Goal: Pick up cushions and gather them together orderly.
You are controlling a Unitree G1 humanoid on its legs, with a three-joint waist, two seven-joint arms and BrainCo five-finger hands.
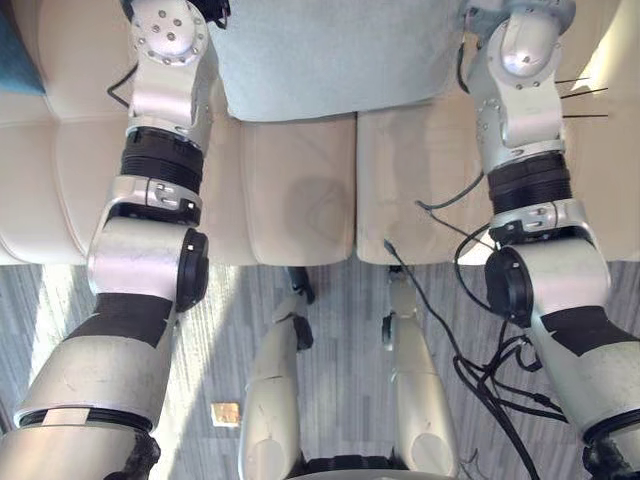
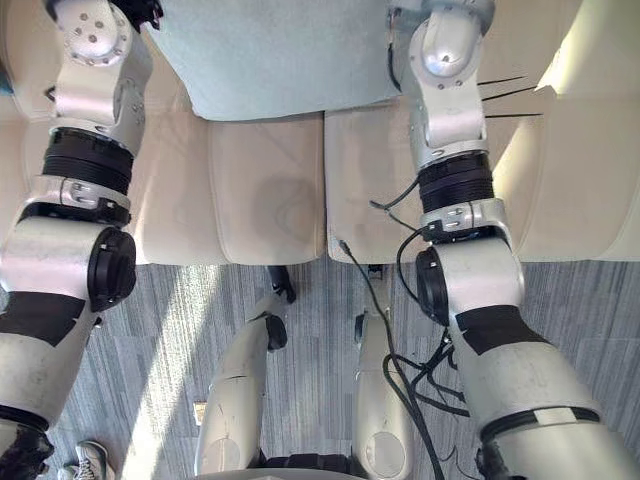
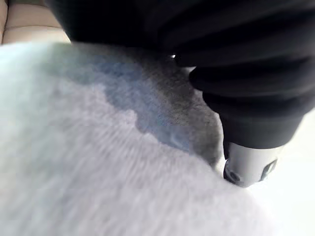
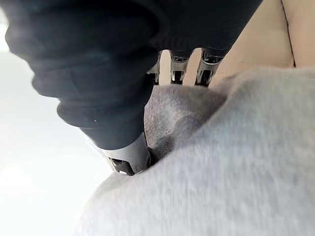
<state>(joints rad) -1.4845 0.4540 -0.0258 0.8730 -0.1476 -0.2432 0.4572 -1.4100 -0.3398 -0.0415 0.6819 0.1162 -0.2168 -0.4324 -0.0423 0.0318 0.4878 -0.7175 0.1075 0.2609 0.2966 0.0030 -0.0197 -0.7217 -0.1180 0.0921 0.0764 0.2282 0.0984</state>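
A pale blue-grey cushion (image 1: 330, 55) hangs in front of the cream sofa (image 1: 300, 200), between my two arms at the far edge of the eye views. In the left wrist view my left hand (image 3: 246, 167) has its thumb dug into the cushion's fuzzy fabric (image 3: 98, 172) at one side edge. My right hand (image 4: 125, 158) pinches the opposite edge: its thumb presses into the cloth (image 4: 236, 162) while its fingers (image 4: 177, 69) reach over behind the fold. A teal cushion (image 1: 15, 50) lies at the sofa's far left.
The sofa's seat pads run across the whole width below the held cushion. Grey striped carpet lies in front of it. A small tan object (image 1: 225, 413) sits on the floor, and a shoe (image 2: 88, 462) shows at the lower left.
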